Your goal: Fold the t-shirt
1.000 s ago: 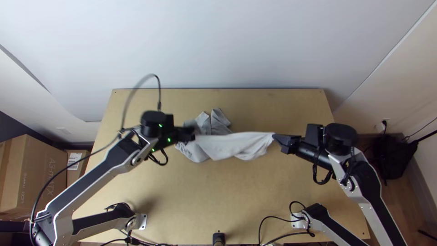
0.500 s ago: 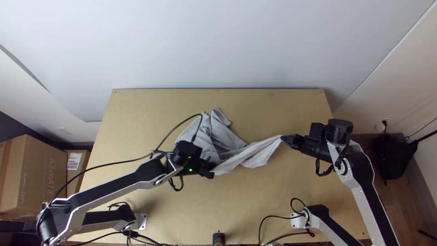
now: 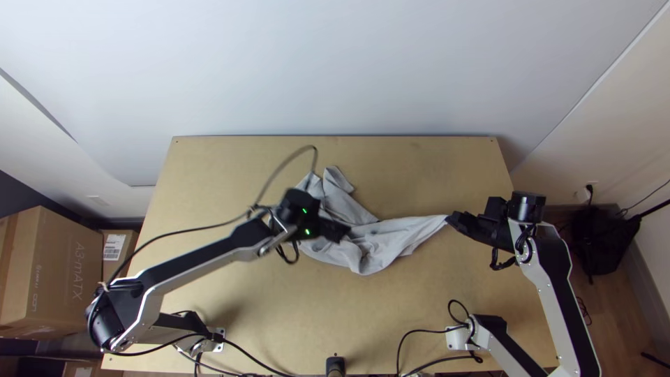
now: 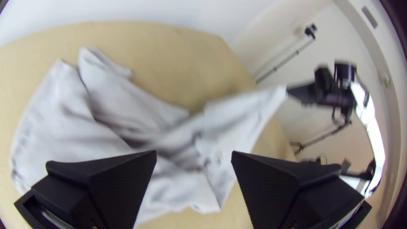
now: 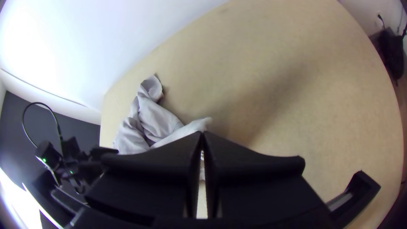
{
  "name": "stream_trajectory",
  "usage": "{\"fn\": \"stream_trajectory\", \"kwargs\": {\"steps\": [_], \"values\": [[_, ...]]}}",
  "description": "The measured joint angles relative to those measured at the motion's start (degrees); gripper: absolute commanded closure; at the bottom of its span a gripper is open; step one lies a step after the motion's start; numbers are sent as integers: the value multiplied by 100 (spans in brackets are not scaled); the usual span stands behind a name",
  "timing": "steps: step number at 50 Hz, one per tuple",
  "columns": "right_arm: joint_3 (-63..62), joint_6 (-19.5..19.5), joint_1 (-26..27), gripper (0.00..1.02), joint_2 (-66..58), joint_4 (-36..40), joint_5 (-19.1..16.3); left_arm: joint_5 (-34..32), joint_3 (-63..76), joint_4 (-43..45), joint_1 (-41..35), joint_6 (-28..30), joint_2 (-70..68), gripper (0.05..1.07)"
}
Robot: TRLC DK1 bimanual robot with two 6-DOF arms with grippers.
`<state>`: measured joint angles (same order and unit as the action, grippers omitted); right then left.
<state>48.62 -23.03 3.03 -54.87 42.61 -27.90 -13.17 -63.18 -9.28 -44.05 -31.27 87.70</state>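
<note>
Progress looks slight: the pale grey t-shirt (image 3: 380, 244) lies rumpled on the desk (image 3: 398, 307), one end stretched out and pinched in the closed right claw (image 3: 451, 220), while the left claw (image 4: 194, 153) hangs open over the bunched part. Smoothing it flat and making every neat fold seem left to do.
</note>
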Motion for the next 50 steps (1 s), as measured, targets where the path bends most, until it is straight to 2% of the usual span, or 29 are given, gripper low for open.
{"fn": "stream_trajectory", "kwargs": {"steps": [13, 17, 21, 25, 31, 33, 36, 38, 50], "values": [[-37, 81, 81, 100, 0, -7, 0, -616, -417, -708, 1759, 90, -184, 18], [-37, 81, 81, 100, 2, -4, 0, -925, -409, -1165, 2127, 337, -184, 28], [-37, 81, 81, 100, 2, -2, 0, -1423, -389, -1596, 2446, 748, -186, 29], [-37, 81, 81, 100, 13, 0, 0, -1598, -275, -1998, 2702, 1252, -186, 29], [-39, 79, 81, 100, 46, 2, 0, -1620, -68, -2455, 2970, 1862, -186, 29], [-39, 79, 81, 100, 68, 2, 0, -1620, 4, -2496, 3016, 1978, -186, 36], [-48, 76, 81, 100, 107, 2, 0, -1617, 98, -2492, 3029, 2105, -186, 53], [-55, 76, 81, 100, 131, 2, 0, -1617, 168, -2476, 3029, 2151, -186, 59], [-61, 55, 81, 100, 208, 15, 0, -1591, 275, -2286, 3029, 2192, -186, 58]]}}
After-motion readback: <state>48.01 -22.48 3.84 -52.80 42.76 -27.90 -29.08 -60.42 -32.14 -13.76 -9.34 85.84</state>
